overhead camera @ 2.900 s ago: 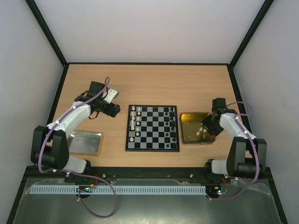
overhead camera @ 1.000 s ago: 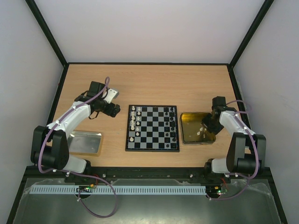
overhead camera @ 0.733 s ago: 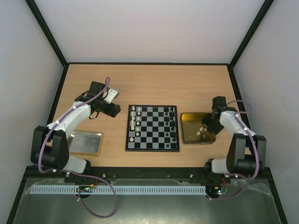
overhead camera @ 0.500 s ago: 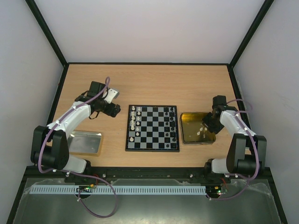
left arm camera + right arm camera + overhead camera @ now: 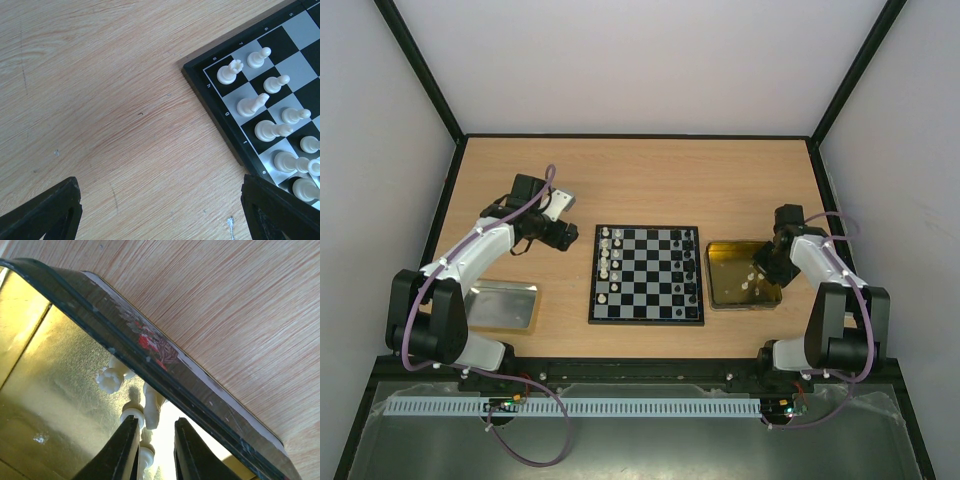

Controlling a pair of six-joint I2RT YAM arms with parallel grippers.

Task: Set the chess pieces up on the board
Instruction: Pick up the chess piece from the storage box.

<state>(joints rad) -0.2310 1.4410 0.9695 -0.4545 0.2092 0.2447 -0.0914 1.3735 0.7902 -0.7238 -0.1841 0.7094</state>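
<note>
The board [image 5: 646, 274] lies mid-table, with white chess pieces [image 5: 606, 262] along its left columns and black ones [image 5: 689, 265] along its right. My left gripper [image 5: 566, 236] hovers over bare wood left of the board's far corner. In the left wrist view it [image 5: 160, 187] is open and empty, with white pieces [image 5: 250, 105] standing on the board's corner squares. My right gripper [image 5: 766, 262] reaches down into the gold tray [image 5: 720, 290]. Its jaws [image 5: 156, 421] are narrowly open, and the end of a lying white piece [image 5: 153, 402] reaches just between the tips. Other white pieces [image 5: 111, 379] lie close by.
A silver tray [image 5: 502, 305] sits at the near left, beside the left arm's base. The gold tray's dark rim [image 5: 165, 375] runs diagonally right in front of the right fingers. Black frame rails border the table.
The right jaws have closed a little. The right arm has shifted slightly over the gold tray. Left arm and board pieces are unchanged.
</note>
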